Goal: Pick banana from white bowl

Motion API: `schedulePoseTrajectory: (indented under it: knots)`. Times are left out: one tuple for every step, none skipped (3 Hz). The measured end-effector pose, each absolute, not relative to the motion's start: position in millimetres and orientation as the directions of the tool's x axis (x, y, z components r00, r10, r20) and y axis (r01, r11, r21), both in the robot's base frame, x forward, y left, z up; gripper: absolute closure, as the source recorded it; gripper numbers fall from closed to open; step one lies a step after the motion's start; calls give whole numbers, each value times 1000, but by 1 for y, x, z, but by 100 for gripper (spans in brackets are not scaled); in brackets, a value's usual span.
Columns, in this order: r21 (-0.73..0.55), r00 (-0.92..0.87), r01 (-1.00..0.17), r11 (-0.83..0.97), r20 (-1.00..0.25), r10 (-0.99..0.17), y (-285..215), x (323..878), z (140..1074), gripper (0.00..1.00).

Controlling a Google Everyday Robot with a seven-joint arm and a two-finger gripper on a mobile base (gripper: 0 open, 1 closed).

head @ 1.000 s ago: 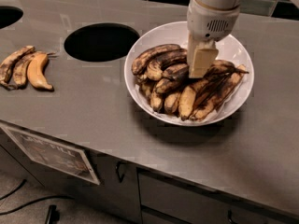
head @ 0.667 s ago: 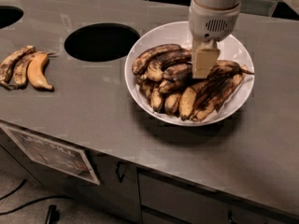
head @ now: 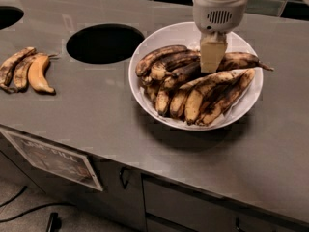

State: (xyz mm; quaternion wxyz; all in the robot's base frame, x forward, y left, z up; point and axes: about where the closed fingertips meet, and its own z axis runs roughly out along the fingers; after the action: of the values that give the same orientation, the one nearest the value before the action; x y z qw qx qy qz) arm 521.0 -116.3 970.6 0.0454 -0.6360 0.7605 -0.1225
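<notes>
**At the lift: gripper closed on the dark banana**

The banana (head: pixel 241 60) I take for mine is the almost black one with the thin dark stem. It comes out from behind my gripper (head: pixel 213 64) and runs off to its right in the view, over the heap at the far side of the white bowl (head: pixel 169 35). My gripper hangs straight down into the bowl, with its tip at the level of the top fruit, right against the near end of that banana. It is closed on the banana.

As I judge it, I am already lifting: banana grasped, not yet clear of the bowl. The lift calls for a sure hold on this one fruit alone. A second dark banana lies just left of my tip, touching the heap beneath, and could be caught along with it. What remains is a straight lift, high enough for the stem to pass the rim. The fruit looks soft, so a gentle squeeze is wise.

Counted: one bowl, holding about ten bananas, though the overlaps make the number unsure. Three loose bananas (head: pixel 26 71) lie on the counter (head: pixel 96 110), well apart to my gripper's left. Two round holes are cut in the counter, one (head: pixel 104 43) between the bowl and those three, another (head: pixel 7 16) at the far left edge.
</notes>
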Motion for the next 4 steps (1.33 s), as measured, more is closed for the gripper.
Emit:
schedulePoseTrajectory:
  knots:
    - [-309, -214, -935, 176, 91, -973, -104, 525, 987, 100]
    - [-370, -226, -912, 178, 90, -970, -90, 528, 1004, 100]
    - [-423, -237, -888, 181, 84, -968, -79, 527, 1019, 100]
    - [-445, -265, -870, 211, 62, -962, -91, 500, 1030, 100]
